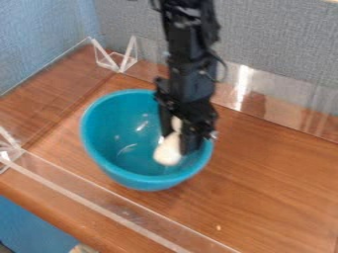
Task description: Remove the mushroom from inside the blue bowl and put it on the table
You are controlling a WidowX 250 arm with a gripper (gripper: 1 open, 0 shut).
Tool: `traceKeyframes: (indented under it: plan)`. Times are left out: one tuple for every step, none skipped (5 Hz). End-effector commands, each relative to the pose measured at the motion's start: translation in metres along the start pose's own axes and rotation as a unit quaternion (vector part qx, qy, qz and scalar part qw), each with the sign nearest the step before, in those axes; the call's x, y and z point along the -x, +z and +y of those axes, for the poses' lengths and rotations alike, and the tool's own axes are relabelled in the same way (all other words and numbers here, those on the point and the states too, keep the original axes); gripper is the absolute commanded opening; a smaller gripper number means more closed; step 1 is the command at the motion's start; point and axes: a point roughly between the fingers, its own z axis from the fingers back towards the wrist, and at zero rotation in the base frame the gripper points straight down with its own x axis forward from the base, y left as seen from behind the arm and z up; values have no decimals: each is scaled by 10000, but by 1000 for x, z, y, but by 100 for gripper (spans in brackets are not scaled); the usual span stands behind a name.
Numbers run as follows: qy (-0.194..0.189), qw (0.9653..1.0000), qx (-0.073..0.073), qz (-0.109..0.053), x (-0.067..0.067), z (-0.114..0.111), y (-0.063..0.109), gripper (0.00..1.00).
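Hanging straight down from a black arm (189, 49), the end effector (177, 141) is clamped on the mushroom (168, 151), with its fingers pressed against the sides of the pale stem. The mushroom's broad, rounded cream-white part shows below the fingertips; only the narrow upper end is hidden between the dark fingers. The mushroom is lifted clear of the floor of the blue bowl (122, 138) and sits over the bowl's right-hand part, near the rim on that side, within the bowl's outline as seen from this camera. Whether it is already above rim height cannot be told from this single view.

The bowl stands on the reddish-brown wooden surface (278, 178), a little left of the middle. Its glossy inside shows light reflections and nothing else lying in it. A low clear wall (79, 203) runs along the near edge of the surface, and another clear panel stands along the far side in front of the grey-blue backdrop (278, 35). To the right of the bowl, the wood is bare.
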Motion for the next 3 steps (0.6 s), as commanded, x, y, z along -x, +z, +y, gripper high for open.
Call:
traceKeyframes:
  plan:
    - [-316,9994,-98,-110,-5,5,-2,0]
    - [-527,9986,-69,-77,3,9,-9,0]
    - [-718,9974,-57,-80,4,8,-8,0]
